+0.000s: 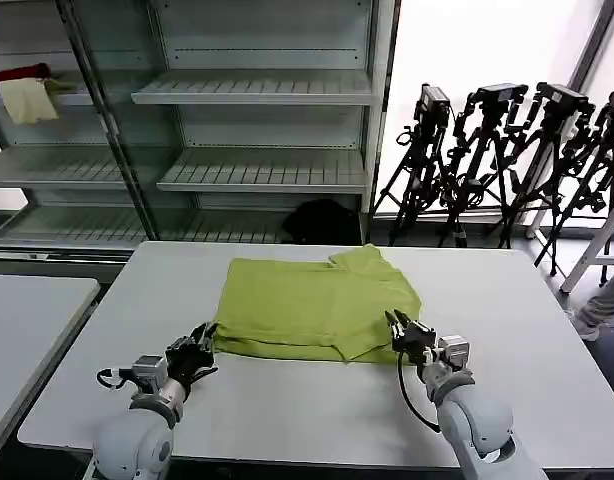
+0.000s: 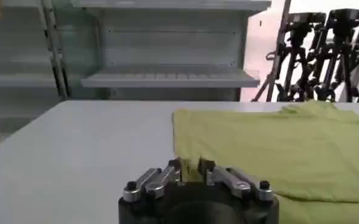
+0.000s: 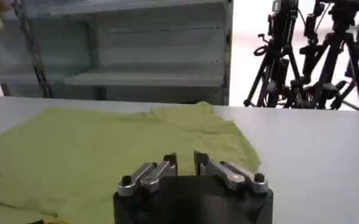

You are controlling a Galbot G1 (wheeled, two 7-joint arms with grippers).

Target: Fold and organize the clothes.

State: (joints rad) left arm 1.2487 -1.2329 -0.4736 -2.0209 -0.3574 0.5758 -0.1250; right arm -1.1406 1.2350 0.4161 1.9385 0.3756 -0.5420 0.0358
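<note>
Table (image 1: pixel 287 410) in pale grey carries the green T-shirt (image 1: pixel 312 310), folded into a rough rectangle near the middle (one sleeve pokes out at the far edge). At the shirt's near left corner sits the left gripper (image 1: pixel 201 341), its fingers a small way apart, tips right at the cloth edge. At the near right corner the right gripper (image 1: pixel 399 328) rests over the shirt's edge, fingers likewise slightly parted and holding nothing

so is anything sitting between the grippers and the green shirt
Nothing visible. The left gripper sits at the near left corner of the T-shirt, and the right gripper at its near right edge, with only bare table around them.
</note>
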